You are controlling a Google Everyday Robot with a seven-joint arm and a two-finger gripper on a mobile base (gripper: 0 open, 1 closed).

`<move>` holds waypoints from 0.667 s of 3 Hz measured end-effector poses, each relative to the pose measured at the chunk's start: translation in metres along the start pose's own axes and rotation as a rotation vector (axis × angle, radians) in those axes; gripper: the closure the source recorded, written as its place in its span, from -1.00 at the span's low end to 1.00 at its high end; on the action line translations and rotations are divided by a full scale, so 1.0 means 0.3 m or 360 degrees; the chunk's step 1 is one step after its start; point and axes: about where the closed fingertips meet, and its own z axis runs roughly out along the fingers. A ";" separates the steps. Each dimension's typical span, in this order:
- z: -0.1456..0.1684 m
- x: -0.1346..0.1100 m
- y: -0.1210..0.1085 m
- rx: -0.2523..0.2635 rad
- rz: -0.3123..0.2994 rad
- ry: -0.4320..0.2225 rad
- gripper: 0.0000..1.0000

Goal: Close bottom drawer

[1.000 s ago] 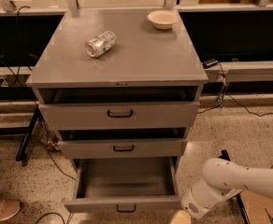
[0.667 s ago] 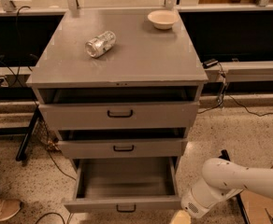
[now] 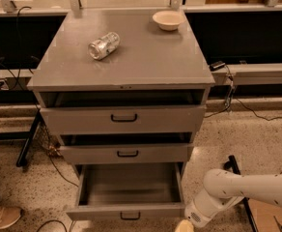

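A can (image 3: 104, 45) and bowl (image 3: 167, 20) rest on the cabinet (image 3: 146, 64).

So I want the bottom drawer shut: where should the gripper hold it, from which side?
Probably the black bar handle centred on the front of the bottom drawer, approached from the front: the drawer is pulled far out, its panel facing outward, so a straight push goes in. The gripper is low by the panel's right corner.

You can read no text here (the label on the can (image 3: 104, 45) is illegible); the gripper (image 3: 184, 225) sits just right of the bottom drawer (image 3: 126, 211).
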 end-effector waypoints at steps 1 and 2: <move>0.089 0.000 -0.072 -0.0070 0.0028 -0.0029 -1.00; 0.208 -0.025 -0.140 -0.0177 0.0023 -0.0058 -1.00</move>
